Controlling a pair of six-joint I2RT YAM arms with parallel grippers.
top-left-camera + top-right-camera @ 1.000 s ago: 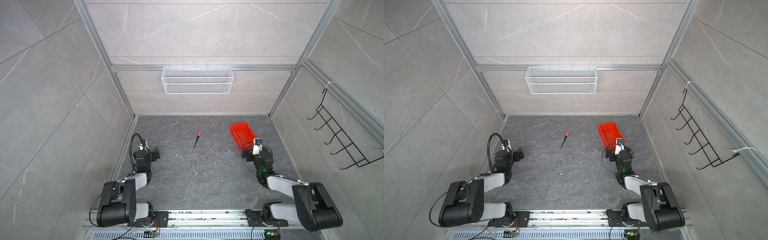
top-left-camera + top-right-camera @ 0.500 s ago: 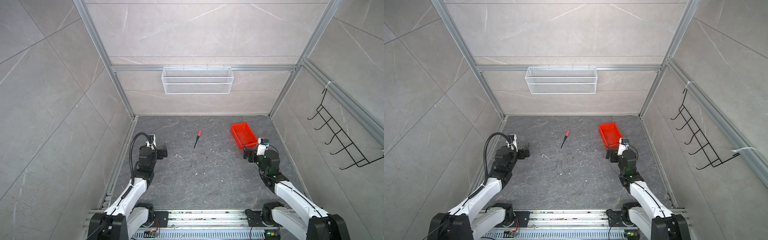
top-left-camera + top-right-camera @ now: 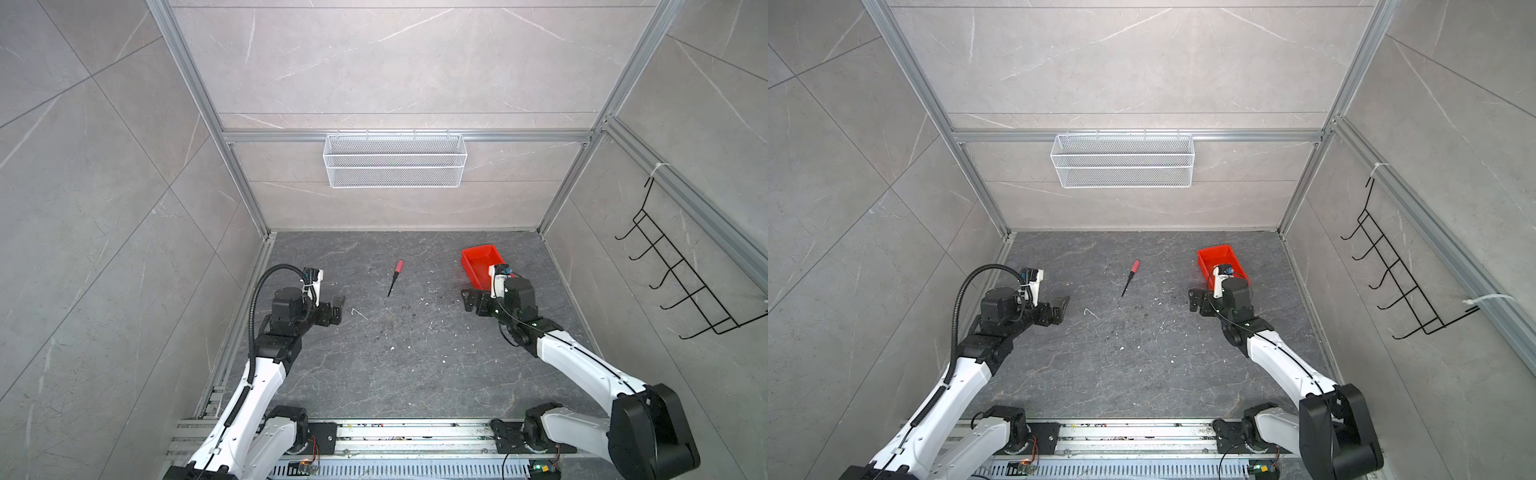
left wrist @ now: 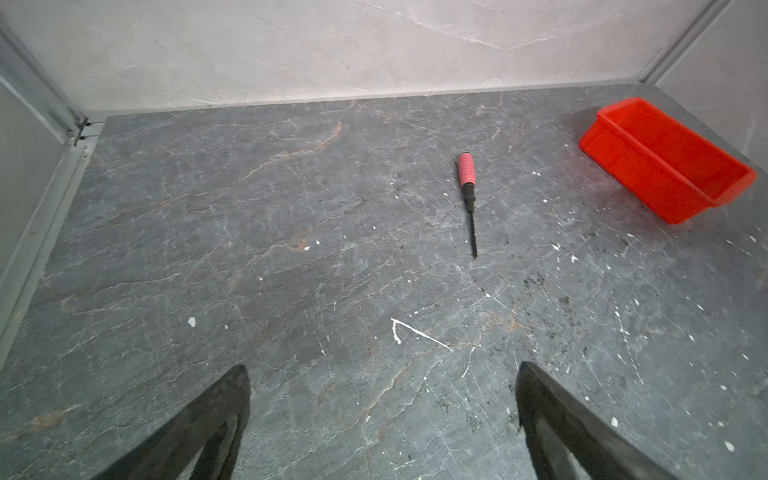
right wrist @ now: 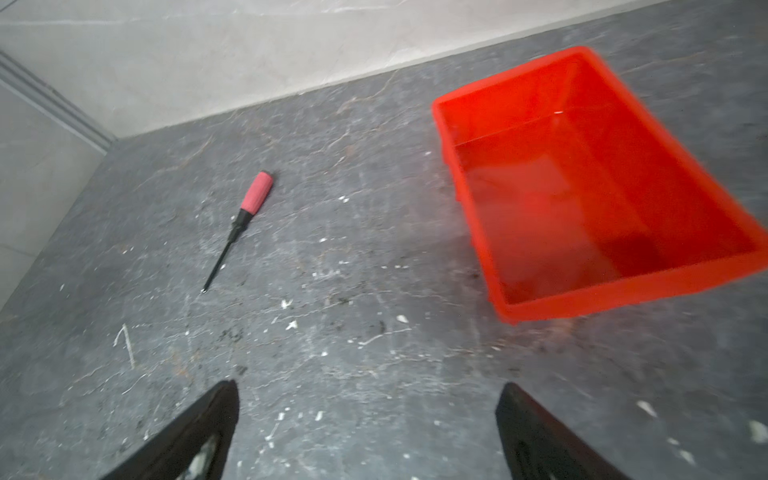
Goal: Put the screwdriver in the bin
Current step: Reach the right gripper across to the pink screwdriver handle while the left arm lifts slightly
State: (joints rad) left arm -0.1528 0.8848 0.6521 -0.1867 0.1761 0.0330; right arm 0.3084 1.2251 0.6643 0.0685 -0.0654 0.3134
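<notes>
Left wrist view gives us the screwdriver [image 4: 469, 199] lying flat on the tabletop [image 4: 291, 249], well ahead of the left hand [image 4: 382, 368], whose jaws stand wide and empty. Right hand [image 5: 369, 385], likewise spread wide with nothing in it, hangs just in front of the bin [image 5: 623, 299], which sits empty and well apart from the tool. Trouble ahead? That slim tool could roll or skid if a finger clips it, a pinch on the thin black shaft may slip, and two arms converging risk a clash, or a shove to the light bin.
</notes>
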